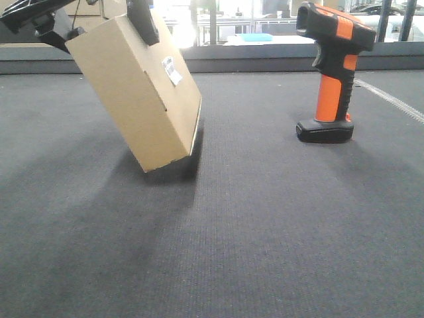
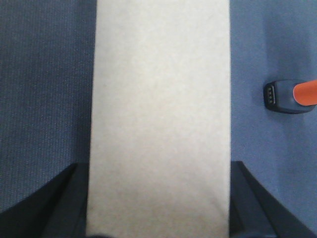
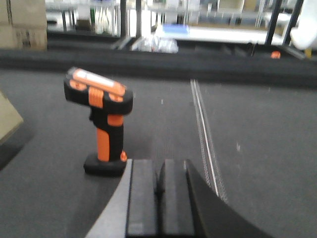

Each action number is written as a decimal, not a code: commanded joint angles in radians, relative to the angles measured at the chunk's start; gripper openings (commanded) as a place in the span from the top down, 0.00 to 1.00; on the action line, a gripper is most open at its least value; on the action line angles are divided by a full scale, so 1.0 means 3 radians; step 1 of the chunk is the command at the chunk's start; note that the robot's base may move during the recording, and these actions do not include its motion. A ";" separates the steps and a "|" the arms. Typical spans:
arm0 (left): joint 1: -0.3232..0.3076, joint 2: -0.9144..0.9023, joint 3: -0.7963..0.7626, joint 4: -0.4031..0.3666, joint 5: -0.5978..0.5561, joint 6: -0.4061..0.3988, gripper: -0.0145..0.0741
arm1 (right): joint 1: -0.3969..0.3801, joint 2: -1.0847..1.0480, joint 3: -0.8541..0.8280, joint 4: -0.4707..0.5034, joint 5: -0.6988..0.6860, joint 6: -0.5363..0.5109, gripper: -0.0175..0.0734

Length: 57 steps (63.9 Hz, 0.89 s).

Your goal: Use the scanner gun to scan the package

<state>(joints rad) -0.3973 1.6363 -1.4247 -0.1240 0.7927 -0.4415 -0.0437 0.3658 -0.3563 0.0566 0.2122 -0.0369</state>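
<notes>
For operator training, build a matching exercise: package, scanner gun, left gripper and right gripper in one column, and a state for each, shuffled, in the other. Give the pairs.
Column one:
1. package
2. scanner gun
3. left gripper
4. right gripper

Column two:
A. shut, holding nothing
B. tilted on one corner
C. standing upright on its flat foot
D. clamped on the package

Pairs: 1-B, 2-C, 3-D, 4-A

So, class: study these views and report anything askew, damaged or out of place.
Only the package is askew: gripped by the left pincer, it tilts steeply, lowest corner at or near the mat. The scanner gun stands upright, and nothing looks damaged.
</notes>
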 commanded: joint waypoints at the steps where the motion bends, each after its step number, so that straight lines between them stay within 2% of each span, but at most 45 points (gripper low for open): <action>1: 0.0011 -0.0025 -0.0002 -0.0009 -0.0086 -0.0016 0.96 | -0.0012 0.0426 -0.0076 -0.0027 -0.0208 -0.0015 0.99; 20: 0.0011 -0.0025 -0.0002 -0.0009 -0.0213 -0.0016 0.96 | -0.0012 0.1368 -0.0076 -0.0027 -0.1069 -0.0007 0.99; 29: 0.0011 -0.0025 -0.0002 -0.0009 -0.0317 -0.0022 0.96 | -0.0007 0.1745 -0.0076 0.0295 -0.1397 0.0194 0.99; 34: 0.0011 -0.0025 -0.0002 -0.0009 -0.0337 -0.0022 0.96 | -0.0007 0.2012 -0.0076 0.0322 -0.1602 0.0289 0.99; 41: 0.0011 -0.0025 -0.0002 -0.0009 -0.0337 -0.0022 0.96 | 0.0103 0.2376 -0.0076 0.0322 -0.1963 0.0295 0.99; 47: 0.0011 -0.0025 -0.0002 -0.0009 -0.0337 -0.0022 0.96 | 0.0364 0.2759 -0.0076 0.0322 -0.2430 0.0303 0.99; 57: 0.0011 -0.0025 -0.0002 -0.0009 -0.0337 -0.0022 0.96 | 0.0617 0.3272 -0.0076 0.0322 -0.3152 0.0328 0.99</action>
<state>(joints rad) -0.3973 1.6363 -1.4247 -0.1225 0.7182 -0.4436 0.1095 1.2793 -0.3742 0.1495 -0.5936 0.0528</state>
